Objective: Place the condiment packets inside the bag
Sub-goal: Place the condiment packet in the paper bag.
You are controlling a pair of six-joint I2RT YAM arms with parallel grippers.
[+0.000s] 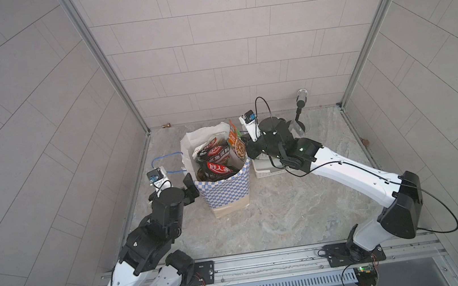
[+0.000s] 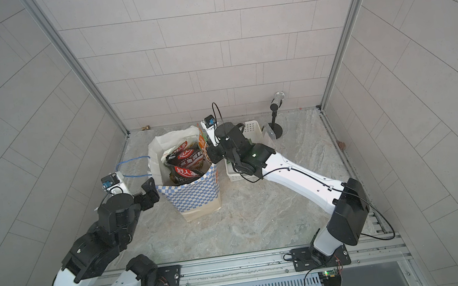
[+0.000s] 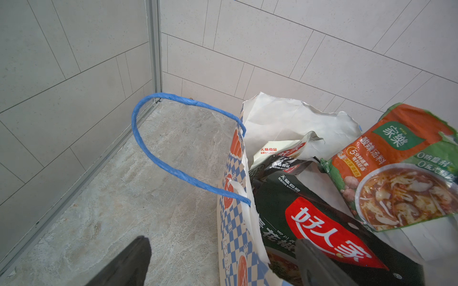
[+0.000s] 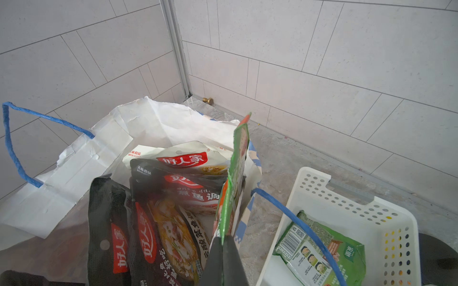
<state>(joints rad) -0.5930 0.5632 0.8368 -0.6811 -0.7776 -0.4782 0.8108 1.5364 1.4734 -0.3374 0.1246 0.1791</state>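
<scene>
My right gripper (image 4: 224,237) pinches the green packet (image 4: 238,161) at the edge of the full bag (image 1: 225,191). My left gripper (image 1: 191,187) is spread wide. If I let go here, the packet may slip outside.

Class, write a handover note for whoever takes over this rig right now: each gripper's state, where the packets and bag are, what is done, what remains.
Left gripper: open, at the rim of the bag, holding nothing.
Right gripper: shut on an orange-green packet, held upright at the bag's mouth.
Done: several black packets and a cream packet stand in the bag.
Left: drop the held packet in, then fetch the green packet lying in the white basket.
</scene>
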